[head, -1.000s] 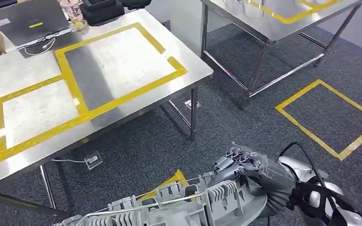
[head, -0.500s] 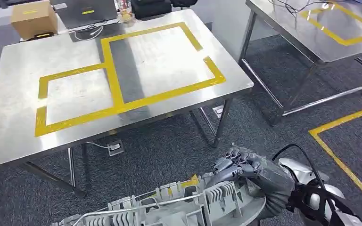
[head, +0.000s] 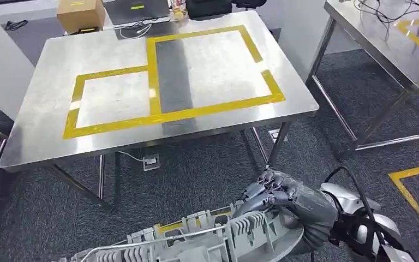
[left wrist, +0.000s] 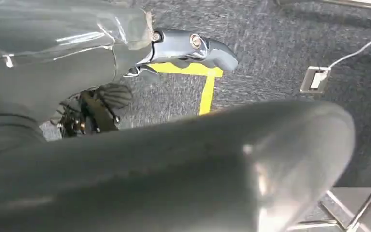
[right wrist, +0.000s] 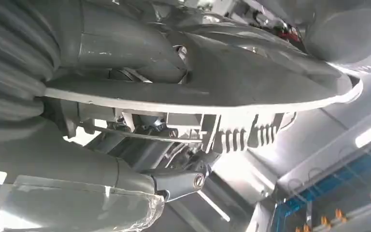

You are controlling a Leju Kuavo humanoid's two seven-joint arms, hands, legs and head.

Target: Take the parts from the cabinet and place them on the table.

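A big grey cast-metal part (head: 207,240) with ribs and fins lies across the bottom of the head view, over the carpet in front of the steel table (head: 49,109). My right hand (head: 275,191) grips its right end, fingers curled over the edge. The right wrist view looks at the part's flange (right wrist: 198,96) and fins (right wrist: 241,137) from close by, with my thumb (right wrist: 183,181) beneath. In the left wrist view the large blurred grey body is a finger of my own open left hand, with another finger plain above it. The table carries two yellow-taped rectangles (head: 213,71).
A cardboard box (head: 81,15), a laptop (head: 136,10) and small items stand at the table's far edge. A second steel table (head: 382,43) is to the right. A white cabinet side (head: 0,65) stands at the left. Yellow floor tape (head: 414,191) marks the carpet.
The camera has turned: the table now sits further right in the picture, and the floor square has slid off to the right. My right hand and the part keep the same hold.
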